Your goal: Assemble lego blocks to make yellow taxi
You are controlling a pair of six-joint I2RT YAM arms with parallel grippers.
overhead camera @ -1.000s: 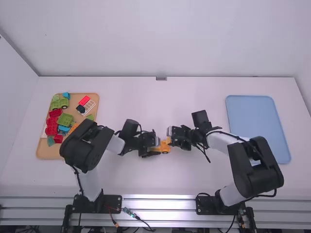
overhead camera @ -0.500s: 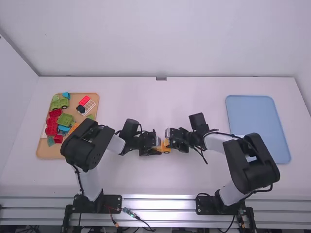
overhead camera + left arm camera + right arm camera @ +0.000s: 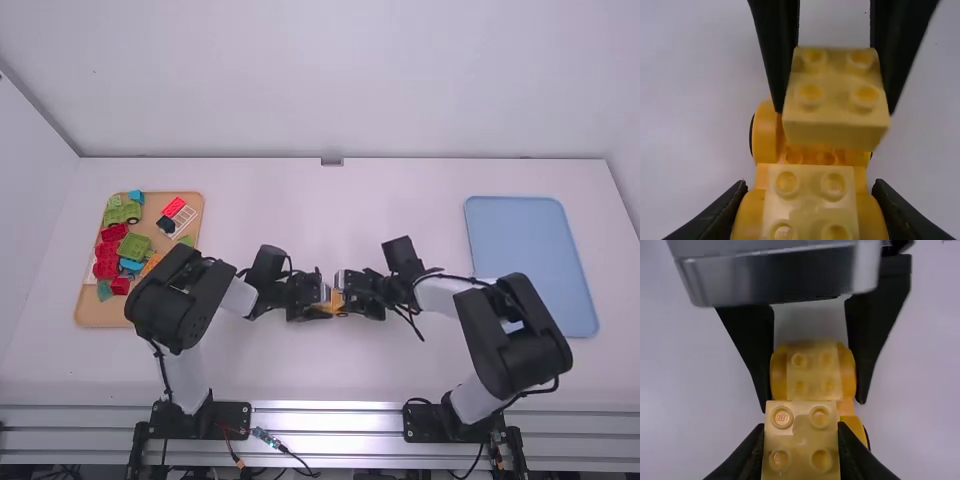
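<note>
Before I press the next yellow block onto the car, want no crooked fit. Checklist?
1. Left hand gripping car: ok.
2. Right hand gripping held block, studs up: ok.
3. Other yellow block in place on car: ok, between left hand's fingers.
4. Held block over the car: ok.
5. Lined up with studs beneath: cannot tell, held block hides them.
6. Held block seated: not ok, looks raised.

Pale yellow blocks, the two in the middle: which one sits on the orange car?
The lower block, at the left end effector; the upper block is pinched in the right end effector, over the orange car.
</note>
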